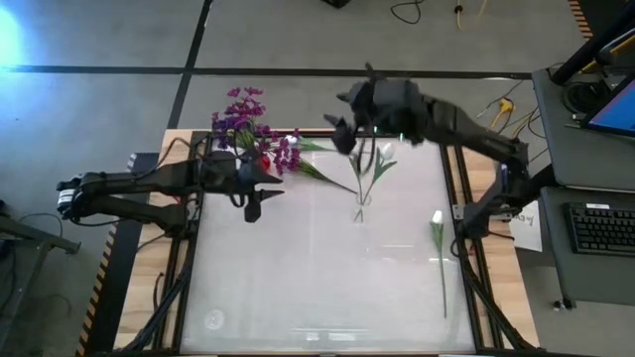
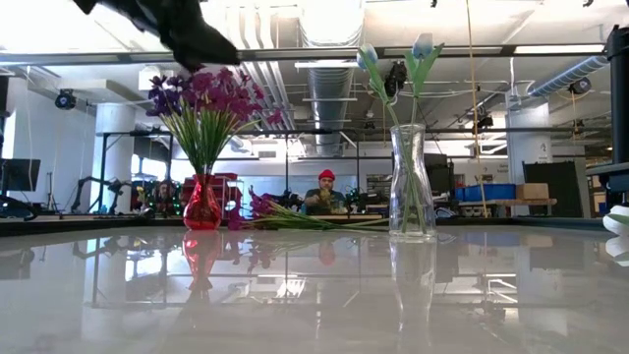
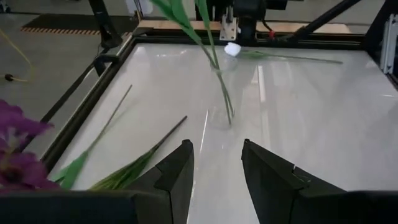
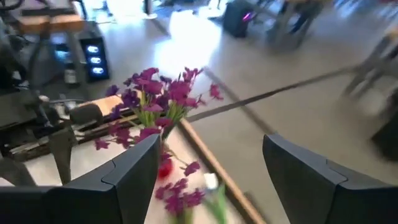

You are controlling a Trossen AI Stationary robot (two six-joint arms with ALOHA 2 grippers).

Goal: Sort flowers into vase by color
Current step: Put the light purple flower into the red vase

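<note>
A red vase [image 2: 201,203] holds a bunch of purple flowers [image 1: 243,114] at the far left. Another purple flower [image 1: 290,156] lies on the table beside it, its stalk pointing toward the clear vase [image 2: 412,182]. That vase holds white flowers [image 2: 423,49] upright. One more white flower [image 1: 438,248] lies flat near the right edge. My left gripper [image 1: 253,205] hovers open over the table near the red vase, nothing between its fingers [image 3: 177,171]. My right gripper [image 1: 342,132] is open high over the far edge, between the vases, facing the purple bunch [image 4: 158,99].
The white tabletop [image 1: 317,288] lies bare toward the near edge. Black frame rails [image 1: 466,268] run along its sides. A desk with a keyboard [image 1: 600,228] stands to the right. In the low view a person [image 2: 322,192] sits in the room far behind the table.
</note>
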